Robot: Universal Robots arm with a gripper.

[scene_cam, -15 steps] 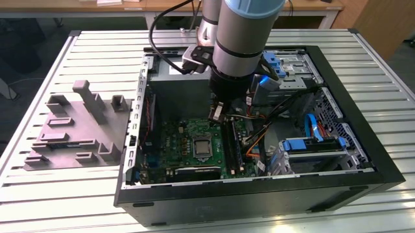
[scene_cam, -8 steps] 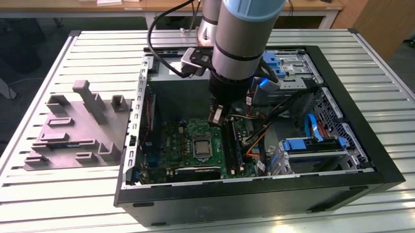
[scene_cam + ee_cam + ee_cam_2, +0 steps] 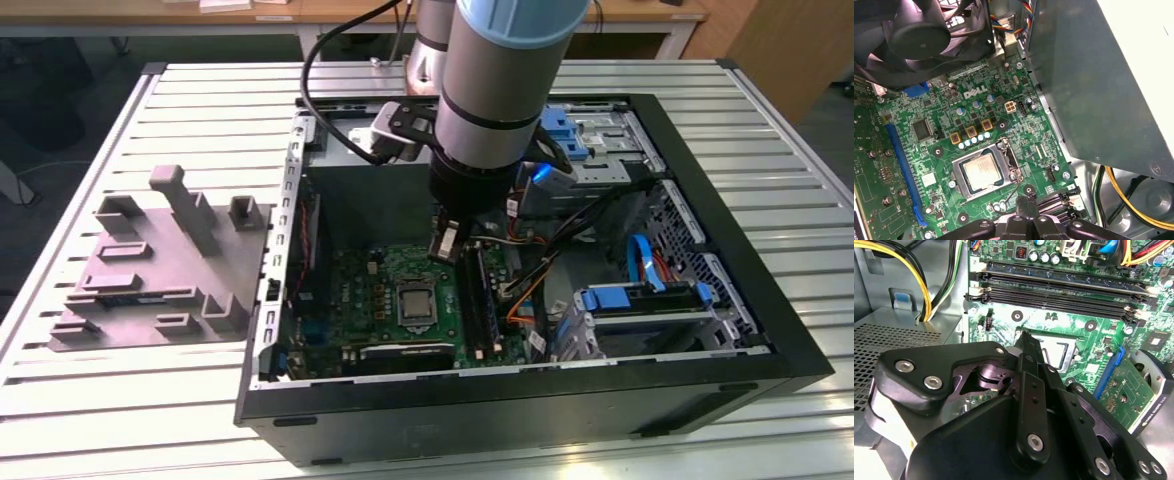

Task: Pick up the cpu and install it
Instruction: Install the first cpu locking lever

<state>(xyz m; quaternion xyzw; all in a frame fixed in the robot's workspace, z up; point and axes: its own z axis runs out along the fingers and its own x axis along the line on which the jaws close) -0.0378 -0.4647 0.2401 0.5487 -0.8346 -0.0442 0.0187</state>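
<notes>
Though socketed, cpu (image 3: 982, 170) dull silver

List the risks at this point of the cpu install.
The cpu lies in the socket frame, whose thin lever stands unlatched, so a knock might unseat it. The gripper hangs just above the motherboard beside the memory slots; a small drift could strike them.

Grey fixture (image 3: 154, 265) lies beside the open computer case (image 3: 747, 300).
</notes>
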